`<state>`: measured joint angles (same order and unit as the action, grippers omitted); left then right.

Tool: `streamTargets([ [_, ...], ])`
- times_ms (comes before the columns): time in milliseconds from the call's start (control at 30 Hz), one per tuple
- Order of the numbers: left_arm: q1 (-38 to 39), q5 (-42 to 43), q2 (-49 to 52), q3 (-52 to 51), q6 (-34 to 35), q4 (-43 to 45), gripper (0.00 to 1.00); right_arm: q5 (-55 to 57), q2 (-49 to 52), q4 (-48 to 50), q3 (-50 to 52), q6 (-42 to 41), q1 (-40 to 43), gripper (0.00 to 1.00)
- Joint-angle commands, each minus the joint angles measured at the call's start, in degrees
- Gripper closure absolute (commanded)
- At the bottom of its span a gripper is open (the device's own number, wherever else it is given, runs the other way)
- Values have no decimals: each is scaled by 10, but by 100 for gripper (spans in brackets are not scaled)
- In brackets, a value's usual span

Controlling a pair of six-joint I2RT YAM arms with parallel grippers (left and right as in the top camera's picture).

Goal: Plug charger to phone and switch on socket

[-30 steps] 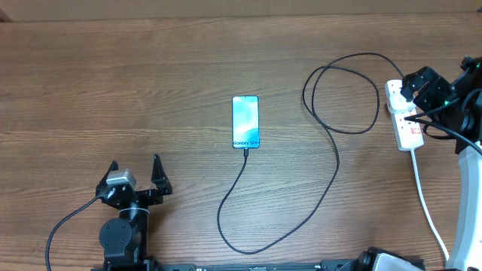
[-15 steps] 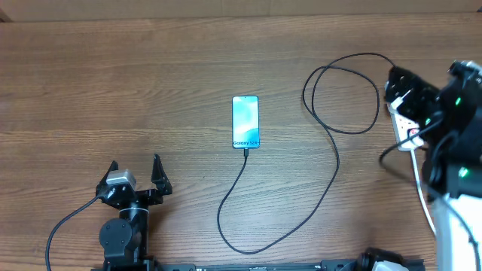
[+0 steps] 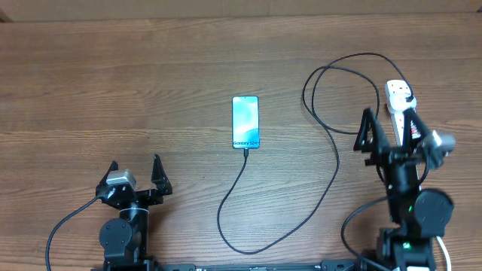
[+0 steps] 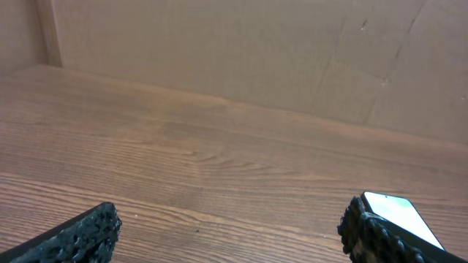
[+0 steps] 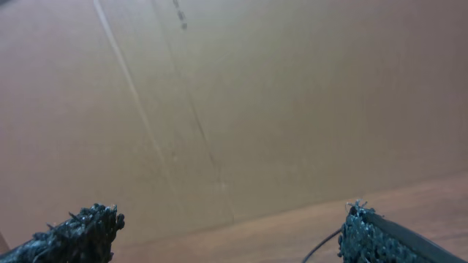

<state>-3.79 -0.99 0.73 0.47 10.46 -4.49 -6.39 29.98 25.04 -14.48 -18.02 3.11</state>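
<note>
The phone [image 3: 245,122] lies flat mid-table, teal screen up, with the black charger cable [image 3: 331,181] plugged into its lower end. The cable loops down, right and up toward the white socket strip [image 3: 401,98] at the right edge; its plug end is plugged into the top of the strip. My right gripper [image 3: 398,129] is open and empty, just below the strip. My left gripper [image 3: 135,170] is open and empty at the front left. The left wrist view shows the phone's corner [image 4: 398,215] beside the right finger. The right wrist view shows a bit of cable [image 5: 322,245].
A cardboard wall [image 4: 234,51] stands along the table's far edge. The strip's white cord [image 3: 446,252] shows at the front right, beside the right arm's base.
My right arm has pulled back from the socket strip toward the front of the table and now sits with its gripper open below the strip. The left arm has not moved.
</note>
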Motion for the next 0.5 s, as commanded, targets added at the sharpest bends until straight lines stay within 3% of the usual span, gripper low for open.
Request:
streamTargets([
  [0, -3, 8, -5, -2, -11, 0, 0, 20, -60, 28, 72, -2, -12, 0],
  [200, -3, 8, -5, -2, -11, 0, 0, 34, -142, 24, 142, -2, -16, 0],
  [467, -3, 8, -5, -2, -11, 0, 0, 50, -228, -131, 140, -2, -28, 0],
])
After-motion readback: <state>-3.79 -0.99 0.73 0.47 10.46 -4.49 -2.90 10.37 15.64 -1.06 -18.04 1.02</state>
